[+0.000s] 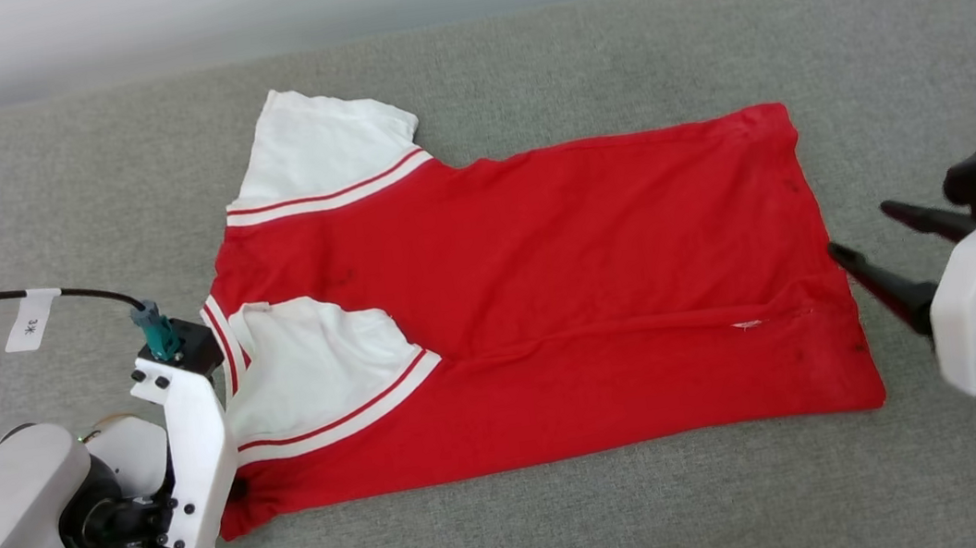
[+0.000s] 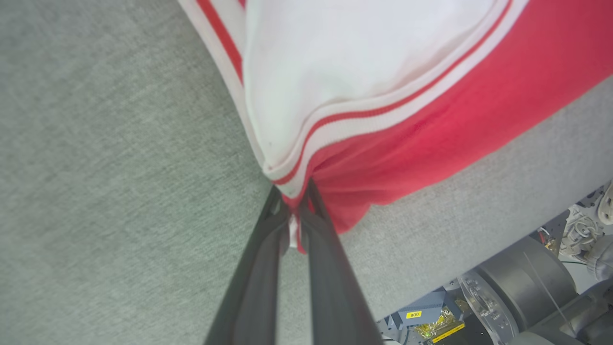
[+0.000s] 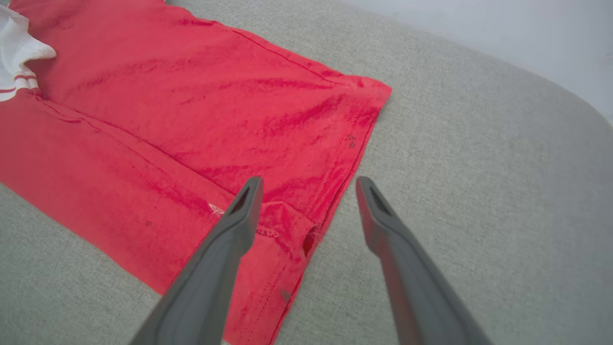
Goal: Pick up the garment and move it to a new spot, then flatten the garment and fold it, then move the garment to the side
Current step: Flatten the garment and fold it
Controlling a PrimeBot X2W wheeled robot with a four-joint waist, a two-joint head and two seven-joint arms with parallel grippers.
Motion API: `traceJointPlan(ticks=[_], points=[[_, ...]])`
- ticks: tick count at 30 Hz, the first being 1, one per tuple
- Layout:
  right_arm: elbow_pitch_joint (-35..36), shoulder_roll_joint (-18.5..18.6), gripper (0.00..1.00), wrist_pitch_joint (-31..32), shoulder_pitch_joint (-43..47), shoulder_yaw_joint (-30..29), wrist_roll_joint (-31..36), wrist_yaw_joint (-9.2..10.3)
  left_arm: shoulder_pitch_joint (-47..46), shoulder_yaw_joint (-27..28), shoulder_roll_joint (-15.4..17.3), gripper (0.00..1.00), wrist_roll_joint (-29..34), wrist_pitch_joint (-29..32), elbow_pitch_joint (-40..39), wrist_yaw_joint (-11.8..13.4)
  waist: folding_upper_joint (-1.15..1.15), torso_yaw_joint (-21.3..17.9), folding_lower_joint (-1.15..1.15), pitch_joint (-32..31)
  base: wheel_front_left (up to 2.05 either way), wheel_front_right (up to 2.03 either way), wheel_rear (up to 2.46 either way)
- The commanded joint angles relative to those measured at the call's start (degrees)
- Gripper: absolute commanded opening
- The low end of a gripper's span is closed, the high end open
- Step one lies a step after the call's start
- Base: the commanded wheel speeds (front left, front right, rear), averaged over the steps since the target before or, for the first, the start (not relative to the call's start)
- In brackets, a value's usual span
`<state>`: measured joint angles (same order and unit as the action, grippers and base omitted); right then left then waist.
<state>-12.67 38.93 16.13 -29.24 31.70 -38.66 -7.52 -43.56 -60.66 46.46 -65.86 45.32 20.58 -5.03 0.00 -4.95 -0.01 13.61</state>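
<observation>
The garment (image 1: 548,304) lies spread flat in the middle of the grey padded table (image 1: 575,524), plain red side up. Its near white sleeve (image 1: 314,370) is turned in over the body, and a long crease runs along the near edge, so flattening looks done and folding begun. The left gripper (image 2: 292,201) has its jaws pinching the near shoulder corner. The right gripper (image 1: 858,229) holds nothing, its jaws spread at the hem (image 1: 817,224). The remaining folds and the move aside appear left to do.
</observation>
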Motion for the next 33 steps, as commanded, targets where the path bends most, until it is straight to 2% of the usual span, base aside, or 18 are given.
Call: traceJointPlan(ticks=[1,4,10,13,18,23,26,30,31,33], points=[[0.7,1.0,1.0,1.6,-1.8,0.2,-0.9,0.06,1.2,-0.5,0.1,0.0,-0.1,-0.2,0.4,-0.3,0.0,0.2,0.01,-1.0,0.0,0.0,0.0],[2.4,4.3,1.0,8.2,-4.3,2.3,-2.9,0.06,0.6,0.1,1.2,0.0,-0.3,-1.0,-0.8,-0.8,0.0,0.4,0.01,-1.9,0.0,0.0,0.0],[5.2,10.4,1.0,26.7,-7.9,7.8,-10.1,0.06,-0.1,0.3,2.5,0.0,0.3,-1.6,-4.2,-1.2,0.0,1.3,0.01,-1.8,0.0,0.0,0.0],[5.0,10.9,1.0,32.3,-8.7,8.9,-12.5,0.06,-0.5,0.3,2.5,0.0,0.8,-1.8,-5.6,-0.8,0.0,1.9,0.01,-0.9,0.0,0.0,0.0],[1.7,7.7,1.0,35.8,-7.4,9.5,-14.4,0.06,-1.3,-0.1,1.7,0.0,2.0,-2.1,-7.3,-0.5,0.0,2.9,0.01,1.0,0.0,0.0,0.0],[-3.8,2.4,1.0,33.8,-5.1,9.4,-14.5,0.06,-2.1,-0.3,1.2,0.0,2.7,-2.0,-8.1,-0.5,0.0,3.8,0.01,2.7,0.0,0.0,0.0],[-6.6,-0.8,1.0,32.5,-2.9,11.4,-14.0,0.05,-2.4,-0.3,1.0,0.0,3.0,-2.3,-8.1,-0.6,0.0,4.1,0.01,3.4,0.0,0.0,0.0],[-8.1,-2.7,1.0,30.9,-2.5,13.8,-14.3,-0.03,-1.8,-0.4,1.1,0.0,2.8,-2.7,-7.7,-0.8,0.0,4.0,0.01,3.5,0.0,0.0,0.0],[-7.9,-2.6,0.0,30.1,-3.1,14.0,-14.4,-0.03,-1.3,-0.4,1.2,0.0,2.6,-2.8,-7.5,-0.8,0.0,3.7,0.01,3.2,0.0,0.0,0.0],[-7.3,-1.5,0.0,28.9,-4.5,14.0,-14.9,-0.03,-0.5,-0.5,1.6,0.0,2.2,-3.0,-7.2,-0.8,0.0,3.3,0.01,2.2,0.0,0.0,0.0]])
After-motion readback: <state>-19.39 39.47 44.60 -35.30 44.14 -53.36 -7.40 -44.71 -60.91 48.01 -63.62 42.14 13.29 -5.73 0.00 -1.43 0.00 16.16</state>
